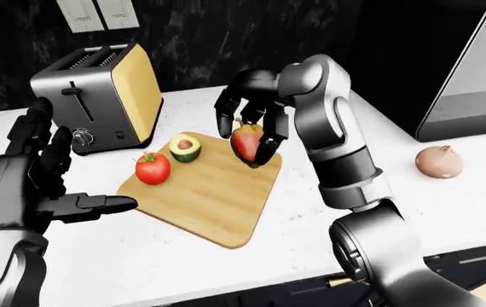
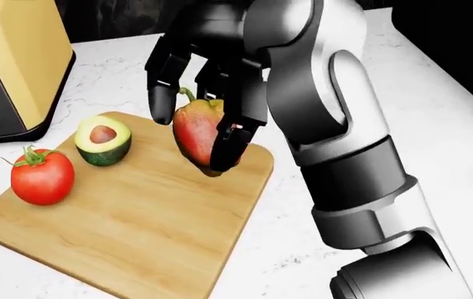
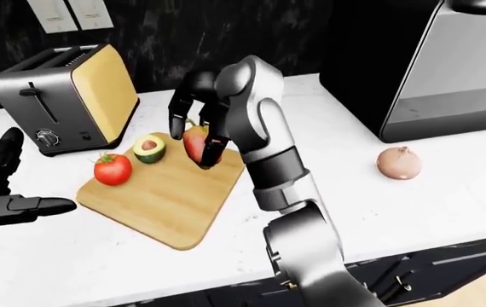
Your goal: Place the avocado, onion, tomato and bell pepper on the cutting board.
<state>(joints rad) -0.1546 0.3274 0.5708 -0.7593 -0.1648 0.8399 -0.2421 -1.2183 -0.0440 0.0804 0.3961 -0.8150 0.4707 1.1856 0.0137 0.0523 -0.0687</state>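
My right hand (image 2: 199,121) is shut on the red bell pepper (image 2: 195,134) and holds it just above the top right corner of the wooden cutting board (image 2: 128,230). The halved avocado (image 2: 102,139) and the tomato (image 2: 42,177) lie on the board's left part. The onion (image 1: 438,161) lies on the white counter far to the right, also in the right-eye view (image 3: 398,162). My left hand (image 1: 42,185) is open and empty, hovering left of the board.
A toaster (image 1: 98,96) with yellow sides stands at the board's upper left. A steel appliance (image 3: 448,70) stands at the right behind the onion. The counter edge (image 1: 311,281) runs along the bottom.
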